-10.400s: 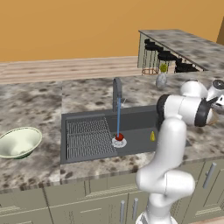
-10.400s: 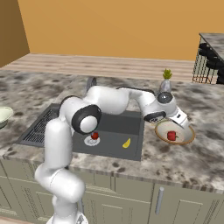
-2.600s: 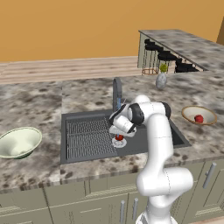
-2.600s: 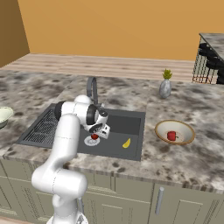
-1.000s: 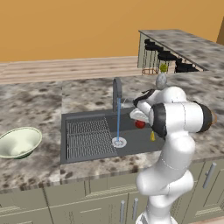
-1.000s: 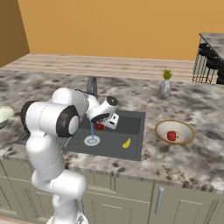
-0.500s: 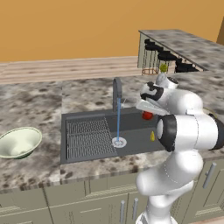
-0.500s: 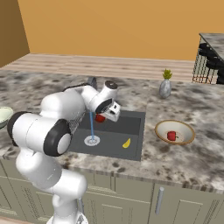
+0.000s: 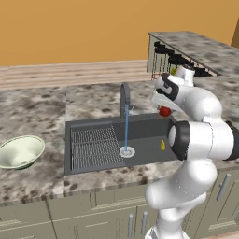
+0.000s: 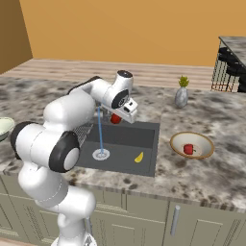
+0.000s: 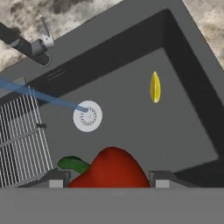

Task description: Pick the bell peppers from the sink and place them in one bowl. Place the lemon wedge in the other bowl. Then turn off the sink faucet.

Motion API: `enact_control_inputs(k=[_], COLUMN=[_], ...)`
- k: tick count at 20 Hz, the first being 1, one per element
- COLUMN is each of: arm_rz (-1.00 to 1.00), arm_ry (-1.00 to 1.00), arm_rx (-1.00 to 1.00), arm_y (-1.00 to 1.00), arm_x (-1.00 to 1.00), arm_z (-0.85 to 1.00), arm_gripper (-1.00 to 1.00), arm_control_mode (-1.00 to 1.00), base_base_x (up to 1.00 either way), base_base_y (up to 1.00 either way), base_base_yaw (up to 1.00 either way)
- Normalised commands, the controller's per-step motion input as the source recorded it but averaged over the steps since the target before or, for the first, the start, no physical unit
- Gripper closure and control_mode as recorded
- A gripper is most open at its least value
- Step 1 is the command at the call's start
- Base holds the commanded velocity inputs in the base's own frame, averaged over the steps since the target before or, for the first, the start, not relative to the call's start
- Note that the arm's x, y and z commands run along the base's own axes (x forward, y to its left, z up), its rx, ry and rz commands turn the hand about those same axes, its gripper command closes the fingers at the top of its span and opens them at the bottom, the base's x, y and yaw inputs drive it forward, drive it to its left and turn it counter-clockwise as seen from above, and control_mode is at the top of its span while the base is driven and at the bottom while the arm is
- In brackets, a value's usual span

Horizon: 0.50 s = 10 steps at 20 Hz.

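Note:
My gripper (image 9: 164,110) (image 10: 116,118) (image 11: 107,181) hangs over the right part of the sink (image 9: 144,145) (image 10: 126,143) (image 11: 131,127), shut on one red bell pepper (image 9: 164,111) (image 10: 115,118) (image 11: 112,169). A second bell pepper (image 10: 188,149) lies in the shallow tan bowl (image 10: 202,143) on the counter to the right. The yellow lemon wedge (image 9: 162,145) (image 10: 139,157) (image 11: 155,86) rests on the sink floor near its right wall. Far left stands the deeper green bowl (image 9: 18,150) (image 10: 3,126), holding nothing. Water streams from the sink faucet (image 9: 124,95) (image 11: 26,45) onto the drain (image 9: 126,151) (image 10: 101,154) (image 11: 88,116).
A ridged wire rack (image 9: 93,142) (image 11: 19,140) covers the sink's left half. A small vase with a plant (image 10: 181,95) stands on the counter behind the tan bowl. A row of bar stools (image 9: 170,60) (image 10: 229,67) sits under the raised bar counter at the back right.
My gripper has risen from above the drain and swung toward the sink's right back corner, carrying the red pepper. The lemon wedge and bowls have not moved.

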Motion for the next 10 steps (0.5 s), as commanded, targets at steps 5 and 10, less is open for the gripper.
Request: enact_control_inputs(k=[5, 10], arm_rz=[-0.11, -0.1], arm_ry=[0.0, -0.01], arm_rx=[-0.05, -0.11], arm_y=[-0.06, -0.04], arm_x=[0.0, 0.0], arm_z=[-0.04, -0.25], arm_gripper=[1.0, 1.0], arm_control_mode=[-1.0, -1.0], base_base_x=[0.0, 0.0], base_base_y=[0.0, 0.0], base_base_yaw=[0.0, 0.0])
